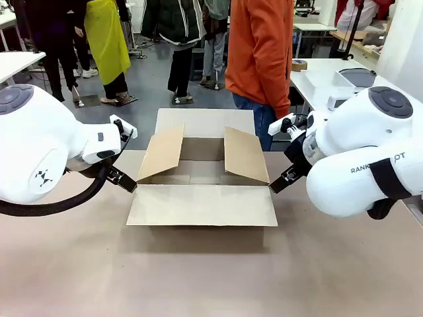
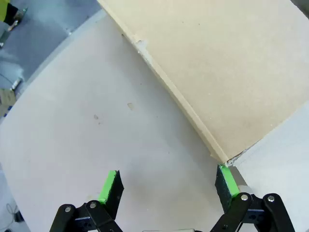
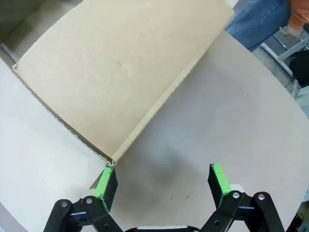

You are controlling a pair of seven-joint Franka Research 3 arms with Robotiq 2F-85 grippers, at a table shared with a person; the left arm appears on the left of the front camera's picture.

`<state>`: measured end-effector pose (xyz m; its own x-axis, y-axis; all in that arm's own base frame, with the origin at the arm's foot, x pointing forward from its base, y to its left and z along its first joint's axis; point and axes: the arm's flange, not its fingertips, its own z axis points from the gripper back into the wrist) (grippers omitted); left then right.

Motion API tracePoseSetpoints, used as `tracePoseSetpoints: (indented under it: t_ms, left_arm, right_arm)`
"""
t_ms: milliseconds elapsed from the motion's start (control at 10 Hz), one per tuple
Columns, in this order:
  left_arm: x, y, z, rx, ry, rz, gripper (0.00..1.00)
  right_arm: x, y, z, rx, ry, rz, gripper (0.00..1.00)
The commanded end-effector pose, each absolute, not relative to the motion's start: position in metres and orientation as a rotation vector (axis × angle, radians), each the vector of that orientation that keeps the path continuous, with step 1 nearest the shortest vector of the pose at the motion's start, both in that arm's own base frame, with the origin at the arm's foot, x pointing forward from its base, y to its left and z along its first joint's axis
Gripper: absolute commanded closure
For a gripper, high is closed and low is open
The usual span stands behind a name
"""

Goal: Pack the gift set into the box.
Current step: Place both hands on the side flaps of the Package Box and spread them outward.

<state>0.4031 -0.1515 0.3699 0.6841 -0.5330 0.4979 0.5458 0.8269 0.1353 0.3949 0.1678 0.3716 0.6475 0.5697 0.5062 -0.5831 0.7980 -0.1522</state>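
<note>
The box [image 1: 201, 205], a large brown corrugated carton, stands mid-table with all four flaps spread open. The gift set is out of view. My left gripper [image 1: 123, 178] sits low beside the box's near left corner. In the left wrist view this gripper [image 2: 168, 183] is open, and a flap [image 2: 231, 72] has its corner just above the right fingertip [image 2: 227, 180]. My right gripper [image 1: 280, 180] is by the near right corner. It is also open [image 3: 162, 180], and a side flap [image 3: 120, 72] ends with its corner at the left fingertip [image 3: 107, 181].
A person in an orange top [image 1: 261, 53] stands at the far side behind the box. The tan tabletop [image 1: 211, 277] stretches bare in front of the carton. White tables [image 1: 330, 76] and other people stand farther back.
</note>
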Motion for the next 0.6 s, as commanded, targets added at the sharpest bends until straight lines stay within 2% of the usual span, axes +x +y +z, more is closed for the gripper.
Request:
tracePoseSetpoints:
  t_ms: [0,500]
  left_arm:
    - [0.4031,-0.1515,0.3701,-0.025,-0.551,-0.605,0.0]
    - [0.4031,-0.1515,0.3701,-0.025,-0.551,-0.605,0.0]
  right_arm:
    - [0.3949,0.1678,0.3716,0.025,-0.567,0.655,0.0]
    - [0.3949,0.1678,0.3716,0.025,-0.567,0.655,0.0]
